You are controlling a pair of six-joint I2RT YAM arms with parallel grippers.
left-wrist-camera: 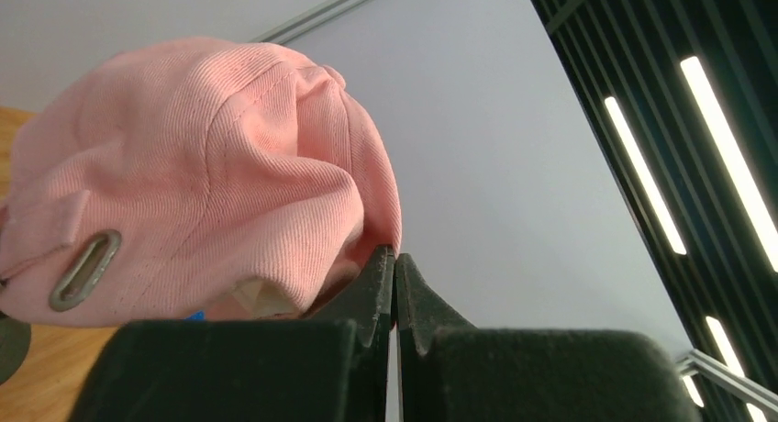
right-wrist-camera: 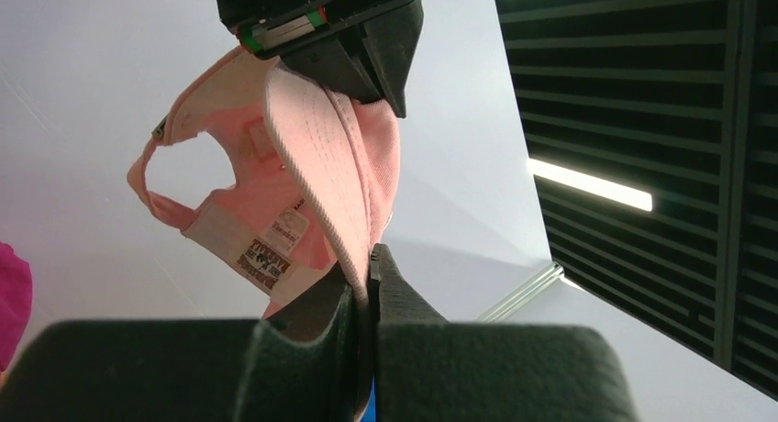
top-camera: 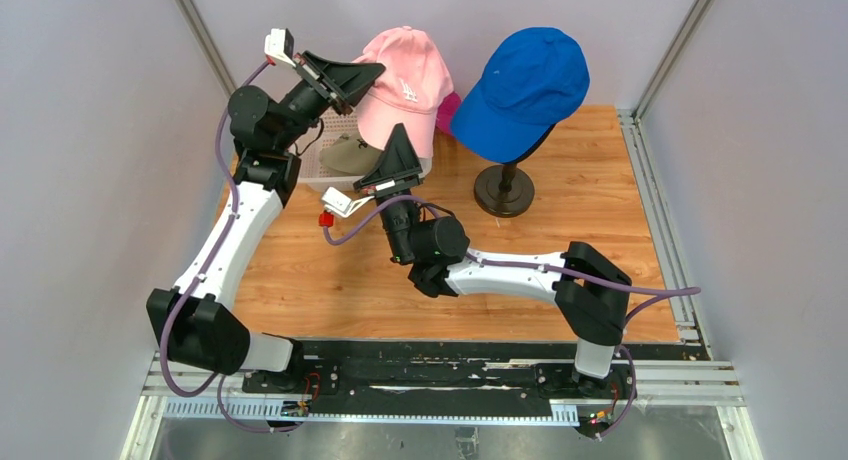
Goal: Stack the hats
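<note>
While gripped on two sides, hangs raised at the back left of the wooden table (top-camera: 320,275).
At left, shows the left gripper (top-camera: 372,72) clenched on the brim of the light pink cap (top-camera: 410,75); just right and nearer, shows the right gripper (top-camera: 400,132) clenched on the same brim's other end. Beneath, shows a khaki cap (top-camera: 350,155) in the white basket (top-camera: 322,176), a magenta cap (top-camera: 450,108) behind. Farther right, shows the royal blue cap (top-camera: 525,85) atop a dark stand (top-camera: 503,190).
</note>
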